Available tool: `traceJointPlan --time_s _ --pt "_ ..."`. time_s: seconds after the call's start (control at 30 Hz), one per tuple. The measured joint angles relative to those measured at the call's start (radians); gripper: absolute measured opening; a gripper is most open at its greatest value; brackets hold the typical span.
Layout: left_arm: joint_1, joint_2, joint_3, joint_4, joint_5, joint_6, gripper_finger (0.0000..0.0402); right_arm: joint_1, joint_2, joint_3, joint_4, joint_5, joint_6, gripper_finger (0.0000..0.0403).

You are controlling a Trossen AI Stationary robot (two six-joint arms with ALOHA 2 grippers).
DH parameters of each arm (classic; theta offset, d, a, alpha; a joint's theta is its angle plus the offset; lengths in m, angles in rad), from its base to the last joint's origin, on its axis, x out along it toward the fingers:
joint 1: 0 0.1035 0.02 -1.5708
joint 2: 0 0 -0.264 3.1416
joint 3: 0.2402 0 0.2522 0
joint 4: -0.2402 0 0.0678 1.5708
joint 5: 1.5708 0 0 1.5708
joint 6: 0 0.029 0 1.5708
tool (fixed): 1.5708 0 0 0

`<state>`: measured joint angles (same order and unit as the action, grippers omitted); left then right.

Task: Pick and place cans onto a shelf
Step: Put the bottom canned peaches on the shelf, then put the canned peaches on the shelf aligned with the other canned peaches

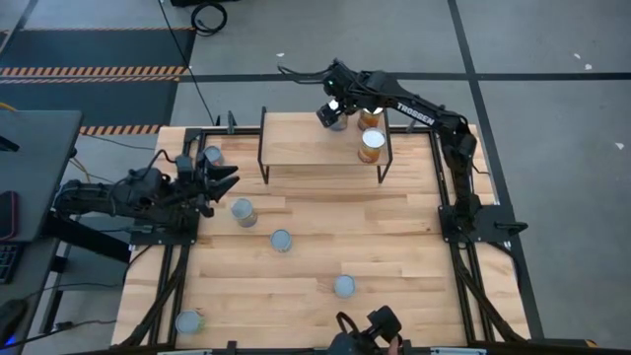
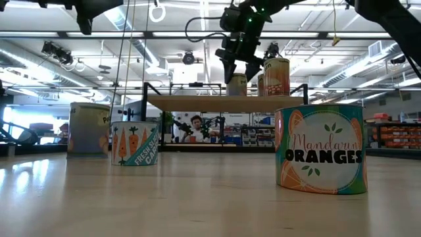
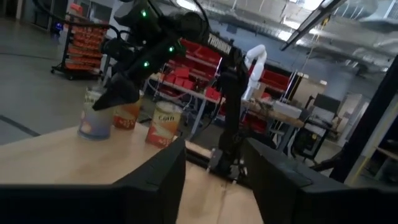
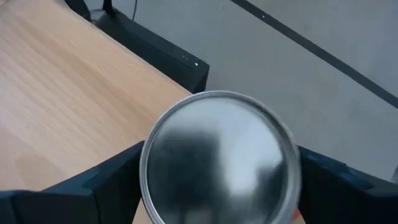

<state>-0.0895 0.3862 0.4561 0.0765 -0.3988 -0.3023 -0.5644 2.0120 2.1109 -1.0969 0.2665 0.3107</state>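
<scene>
The shelf (image 1: 306,148) stands at the table's far middle, a light board on black legs. Two orange-labelled cans (image 1: 372,146) (image 1: 371,119) stand on its right end. Left of them a bluish can (image 1: 339,122) stands upright at the shelf's far edge, with my right gripper (image 1: 333,113) shut on it from above. In the right wrist view its silver top (image 4: 221,162) fills the space between the fingers. My left gripper (image 1: 225,177) waits open over the table's left edge with nothing in it, its fingers (image 3: 155,186) pointing level toward the shelf. My right gripper has the bluish can between its two fingers (image 4: 118,180), one on each opposite side of the wall just under the top rim (image 4: 149,186). The fingers slant down from above. The can stands upright with its bottom (image 3: 93,134) on the shelf board.
Several more cans stand loose on the table: one by the left gripper (image 1: 212,155), two toward the middle (image 1: 244,212) (image 1: 281,240), one toward the near edge (image 1: 344,286) and one at the near left corner (image 1: 188,321). A person (image 2: 195,125) sits in the room beyond.
</scene>
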Motion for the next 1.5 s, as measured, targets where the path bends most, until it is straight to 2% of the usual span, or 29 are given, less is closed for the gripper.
traceJointPlan --time_s 0.2,0.47,0.73,1.07,1.27,1.37,1.5 --pt "0.000 0.000 0.000 -0.054 0.018 0.000 0.0204 0.002 0.001 0.007 -0.013 0.007 0.003 0.0384" --pt "0.000 0.000 0.000 -0.052 0.063 0.021 0.0193 0.005 -0.001 0.064 -0.057 0.031 0.003 0.0381" --pt "0.000 -0.001 0.000 -0.059 0.063 0.021 0.0190 0.014 -0.001 0.077 -0.102 0.048 0.012 0.0371" --pt "0.000 -0.010 0.000 -0.358 0.062 -0.029 0.0190 0.059 -0.074 0.077 -0.113 0.085 0.047 0.0370" --pt "0.002 -0.007 0.000 -0.571 0.002 -0.115 0.0190 0.127 -0.175 0.077 -0.110 0.086 0.062 0.0371" --pt "0.001 -0.007 0.000 -0.632 0.068 -0.161 0.0190 0.187 -0.211 0.077 -0.111 0.088 0.056 0.0371" --pt "-0.007 0.011 0.046 -0.667 0.140 -0.136 0.0190 0.265 -0.249 0.077 -0.119 0.113 0.074 0.0371"
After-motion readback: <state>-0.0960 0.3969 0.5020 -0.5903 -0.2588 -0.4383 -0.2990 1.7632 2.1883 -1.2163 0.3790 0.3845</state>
